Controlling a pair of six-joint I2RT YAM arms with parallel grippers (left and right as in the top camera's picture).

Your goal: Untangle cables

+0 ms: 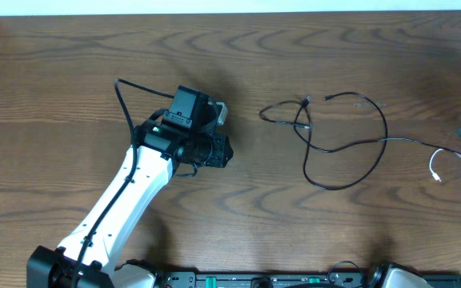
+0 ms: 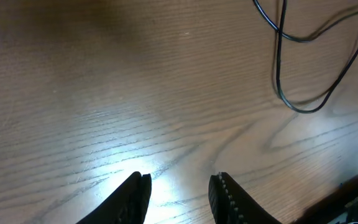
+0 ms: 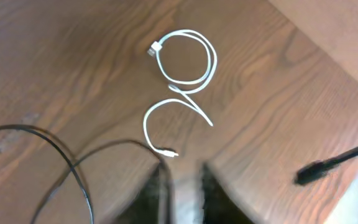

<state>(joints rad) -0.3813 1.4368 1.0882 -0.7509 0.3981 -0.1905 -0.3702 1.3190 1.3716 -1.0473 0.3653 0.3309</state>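
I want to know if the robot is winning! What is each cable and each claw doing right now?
Thin black cable: lying loose, loops crossing over themselves, one part between the right claw's fingers.
Thin white cable: lying curled in a loop, not held.
Left claw: open, empty.
Right claw: blurry, slightly open, black cable between its fingers.

Open table (image 1: pixel 54 64) far left and centre; left arm (image 1: pixel 126 188) slants across near-left, black cable (image 1: pixel 385 140) loops sprawl right-centre, white cable (image 3: pixel 179 89) by right edge.
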